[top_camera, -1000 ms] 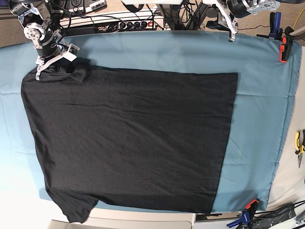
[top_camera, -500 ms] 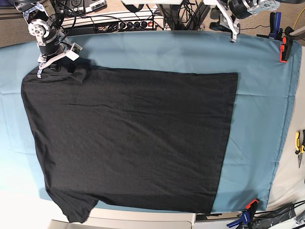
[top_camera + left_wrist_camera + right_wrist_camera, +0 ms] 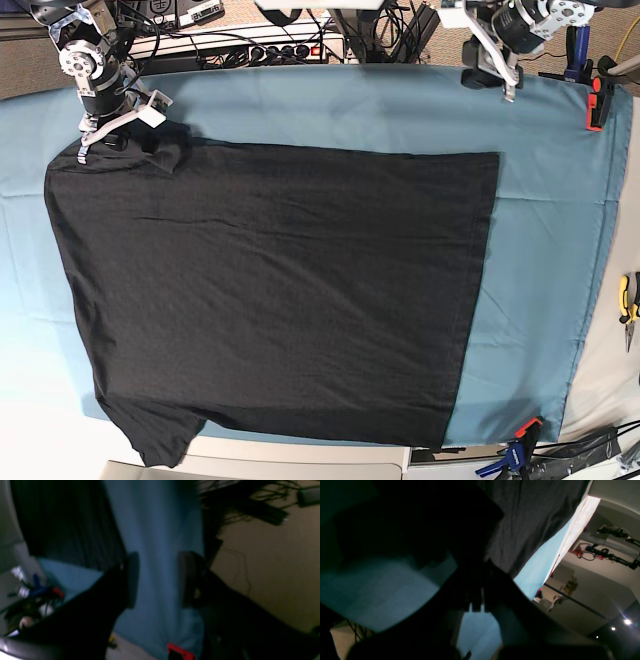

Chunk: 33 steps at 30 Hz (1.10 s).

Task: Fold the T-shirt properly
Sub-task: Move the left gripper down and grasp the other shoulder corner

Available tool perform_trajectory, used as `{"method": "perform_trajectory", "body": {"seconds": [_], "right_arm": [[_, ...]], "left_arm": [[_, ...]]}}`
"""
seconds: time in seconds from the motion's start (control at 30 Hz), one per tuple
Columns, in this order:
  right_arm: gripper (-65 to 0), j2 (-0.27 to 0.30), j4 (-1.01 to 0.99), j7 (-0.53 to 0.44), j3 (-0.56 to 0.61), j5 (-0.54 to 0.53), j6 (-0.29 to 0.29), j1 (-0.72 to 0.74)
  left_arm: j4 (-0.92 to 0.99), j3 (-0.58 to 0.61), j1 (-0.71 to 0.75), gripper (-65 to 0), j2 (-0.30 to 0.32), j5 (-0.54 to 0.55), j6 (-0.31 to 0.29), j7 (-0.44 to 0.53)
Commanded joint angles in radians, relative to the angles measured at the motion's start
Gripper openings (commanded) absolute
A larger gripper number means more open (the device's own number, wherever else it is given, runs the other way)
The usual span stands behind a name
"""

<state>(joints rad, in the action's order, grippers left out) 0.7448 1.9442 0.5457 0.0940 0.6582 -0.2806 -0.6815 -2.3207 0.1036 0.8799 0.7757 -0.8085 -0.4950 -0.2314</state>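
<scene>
The black T-shirt (image 3: 280, 290) lies spread flat, plain side up, on the teal table cloth (image 3: 540, 250). My right gripper (image 3: 128, 140) sits at the shirt's far left corner, where the sleeve is bunched up. In the right wrist view its fingers (image 3: 480, 580) look closed together on dark fabric, with more shirt (image 3: 532, 517) beyond. My left gripper (image 3: 495, 78) hovers over the cloth's far edge, apart from the shirt. In the left wrist view it (image 3: 159, 580) is open and empty over teal cloth, with the shirt (image 3: 67, 522) to the upper left.
A red clamp (image 3: 597, 100) holds the cloth at the far right. A blue and orange clamp (image 3: 520, 440) sits at the near right. Yellow pliers (image 3: 628, 300) lie at the right edge. A power strip and cables (image 3: 270, 45) run behind the table. The near sleeve (image 3: 160, 440) overhangs the front edge.
My left gripper has come down and inward over the cloth's far edge. My right gripper has stayed still at the sleeve. The shirt has stayed flat.
</scene>
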Motion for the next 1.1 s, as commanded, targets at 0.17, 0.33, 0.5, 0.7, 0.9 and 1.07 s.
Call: {"method": "perform_trajectory", "body": {"seconds": [0.17,0.33,0.5,0.7,0.9,1.07], "right_arm": [[-65.0,0.014,0.016,0.004,-0.009,0.014,0.016,0.000],[-65.0,0.014,0.016,0.006,-0.009,0.012,0.016,0.000],[-65.0,0.014,0.016,0.010,-0.009,0.012,0.016,0.000],[-65.0,0.014,0.016,0.019,-0.009,0.012,0.017,0.000],[-65.0,0.014,0.016,0.027,-0.009,0.012,0.017,0.000],[-65.0,0.014,0.016,0.031,-0.009,0.012,0.017,0.000]], "left_arm": [[0.011,-0.002,-0.047,-38.8,0.008,0.069,0.050,0.010],[0.055,-0.002,-0.113,-38.9,0.009,0.080,0.108,-0.001],[0.146,-0.001,-0.217,-39.0,0.009,0.139,0.148,-0.009],[0.272,0.023,-0.322,-39.9,0.029,0.208,0.184,-0.016],[0.368,0.206,-0.452,-40.9,0.064,0.203,0.230,-0.055],[0.387,0.331,-0.565,-40.9,0.064,0.174,0.277,-0.102]]}}
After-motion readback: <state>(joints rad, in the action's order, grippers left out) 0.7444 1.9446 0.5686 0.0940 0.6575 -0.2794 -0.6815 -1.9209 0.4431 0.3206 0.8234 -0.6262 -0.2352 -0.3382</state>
